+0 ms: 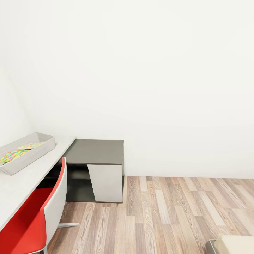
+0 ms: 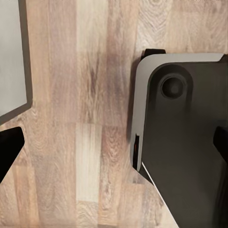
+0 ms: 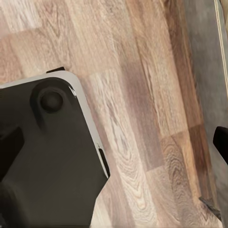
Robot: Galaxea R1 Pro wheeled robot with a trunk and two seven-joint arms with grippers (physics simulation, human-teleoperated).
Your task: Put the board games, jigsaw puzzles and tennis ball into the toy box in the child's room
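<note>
The toy box (image 1: 33,151) is sitting on the table (image 1: 21,183) at the head view's left, holding a jigsaw puzzle (image 1: 16,153) — its far end is leaning up on the bin's wall, its near end cut off by the frame edge. A red chair (image 1: 42,215) is standing at the table, beside the lower dark section (image 1: 97,151). Both claws are hanging over the floor (image 1: 169,215), apart from the box. The left gripper (image 2: 114,142) and right gripper (image 3: 114,137) are each showing dark fingertips at opposite frame edges — spread wide, holding nothing. The robot's dark base (image 2: 185,137) is lying below them.
</note>
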